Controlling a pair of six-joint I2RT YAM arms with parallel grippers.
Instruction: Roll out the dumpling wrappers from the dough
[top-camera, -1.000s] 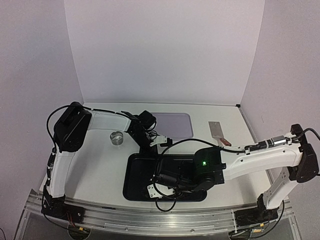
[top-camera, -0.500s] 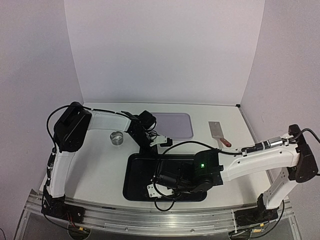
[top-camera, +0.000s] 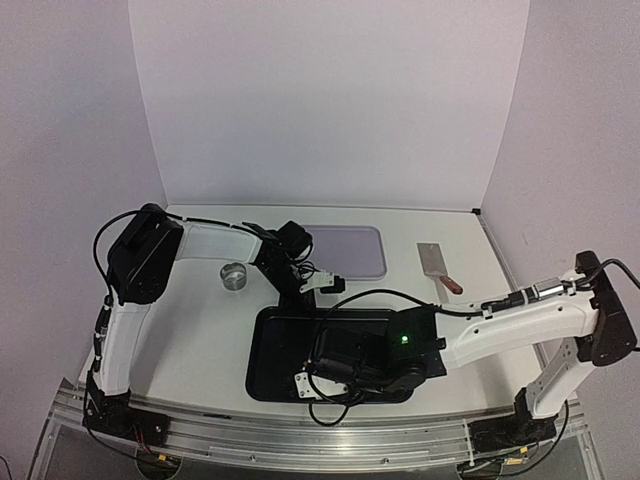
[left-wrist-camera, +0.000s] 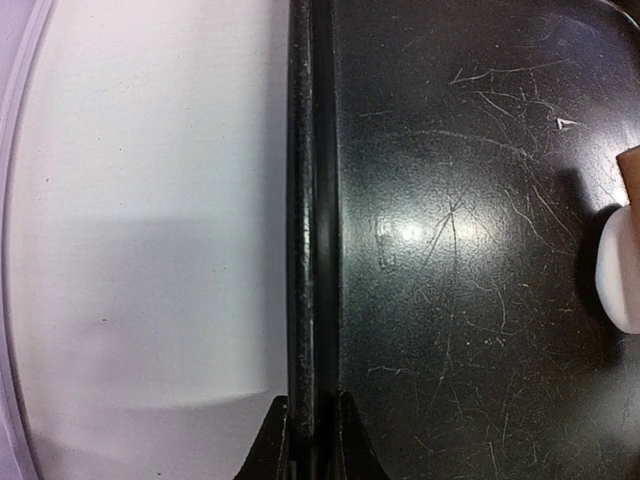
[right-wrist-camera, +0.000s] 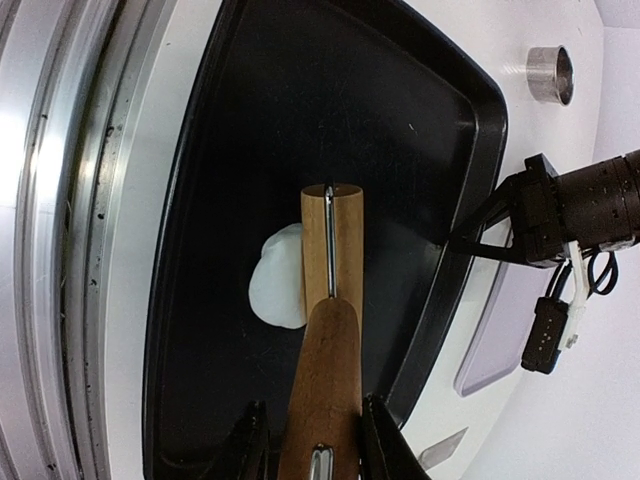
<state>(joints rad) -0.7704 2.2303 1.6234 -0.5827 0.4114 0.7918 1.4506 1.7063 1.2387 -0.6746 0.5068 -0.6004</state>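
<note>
1. Black tray (top-camera: 272, 345): sits on the table (top-camera: 200, 330) by its near edge, about midway along it. The floor is scratched and glossy.
2. Dough (right-wrist-camera: 274, 285): one small white lump on the tray floor, nearer the tray's near edge than its far edge. It is hidden under the arm in the top view.
3. Rolling pin (right-wrist-camera: 330, 270): wooden, with a metal axle. The roller lies across the dough, which shows on one side of it.
4. Right gripper (right-wrist-camera: 312, 432): clamped on the rolling pin's handle, one finger on each side.
5. Left gripper (left-wrist-camera: 312, 440): closed on the tray's far rim, pinching it.
6. Metal ring (top-camera: 234, 275): upright on the table, beyond the tray's far left corner.
7. Lilac mat (top-camera: 350, 248): flat, near the table's far edge.
8. Cleaver (top-camera: 436, 264): steel blade and reddish handle, toward the table's right edge.
</note>
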